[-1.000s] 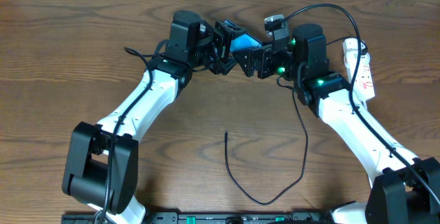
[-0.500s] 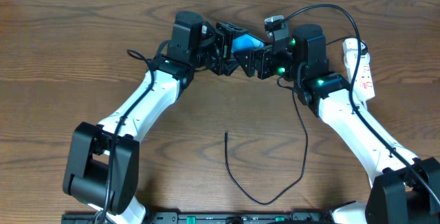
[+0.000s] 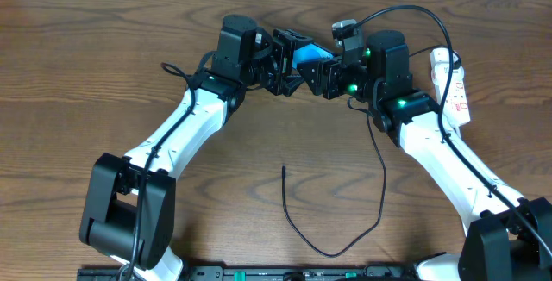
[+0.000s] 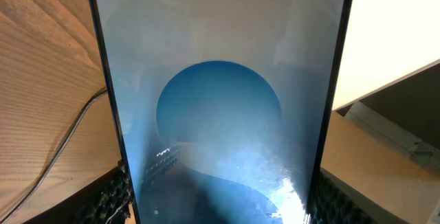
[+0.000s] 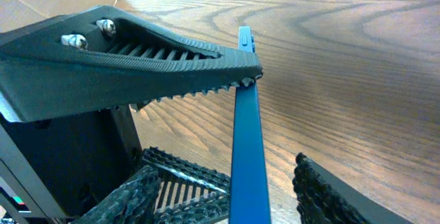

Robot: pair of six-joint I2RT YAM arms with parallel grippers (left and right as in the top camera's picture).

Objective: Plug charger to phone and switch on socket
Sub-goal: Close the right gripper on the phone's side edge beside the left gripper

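Nearest the arm bases, the charger is lying in a loose loop on the wooden table, its free tip resting unplugged on the bare wood, well apart from the phone. Farther out, both arms are being reached inward so that they meet near the table's far middle. There the phone is being held by the left gripper, which is clamped across it. In the left wrist view the ribbed fingers are being pressed against both long edges, and the lit screen, a blue circle on paler blue, is facing that camera. The right gripper is being held around the same phone with its jaws parted. In the right wrist view the phone is being seen edge-on between the fingers, with a clear gap on one side, while a toothed finger of the left gripper is touching the phone's edge higher up. Farthest to the right, the white socket is lying flat on the table beside the right arm, apart from the phone.
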